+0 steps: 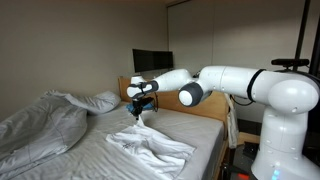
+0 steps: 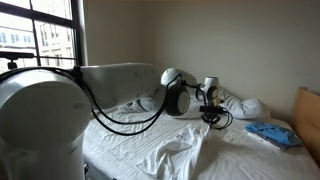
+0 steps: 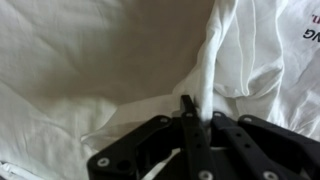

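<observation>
Closest to the wrist lens, the tool (image 3: 190,105) stood clenched, its jaws pinched on a thin raised fold of the white shirt (image 3: 245,50). That fold ran onward from the fingertips, in line with the tool's own reach, and the rest of the cloth spread off to one side. In an exterior view the white shirt (image 1: 150,145) lay on the bed (image 1: 90,160), out from the headboard (image 1: 123,90) toward the foot, peaked directly beneath the tool (image 1: 140,103).
</observation>
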Robot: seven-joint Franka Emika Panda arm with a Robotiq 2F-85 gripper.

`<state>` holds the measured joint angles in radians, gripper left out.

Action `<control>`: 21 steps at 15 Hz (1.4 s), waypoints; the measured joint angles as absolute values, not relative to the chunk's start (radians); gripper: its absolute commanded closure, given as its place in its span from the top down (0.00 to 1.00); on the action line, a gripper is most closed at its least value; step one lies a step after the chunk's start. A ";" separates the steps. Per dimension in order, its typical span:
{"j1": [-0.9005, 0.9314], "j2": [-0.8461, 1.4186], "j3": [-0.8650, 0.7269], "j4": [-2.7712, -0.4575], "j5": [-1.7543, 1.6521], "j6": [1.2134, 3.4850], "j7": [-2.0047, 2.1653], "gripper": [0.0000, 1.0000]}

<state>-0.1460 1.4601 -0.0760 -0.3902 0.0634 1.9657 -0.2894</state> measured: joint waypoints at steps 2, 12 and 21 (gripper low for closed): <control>-0.121 1.460 -0.084 -0.390 0.063 1.964 -0.289 0.07; 0.032 1.469 -0.087 -0.414 0.063 1.912 -0.316 0.07; 0.079 1.482 -0.009 -0.447 0.044 1.876 -0.392 0.07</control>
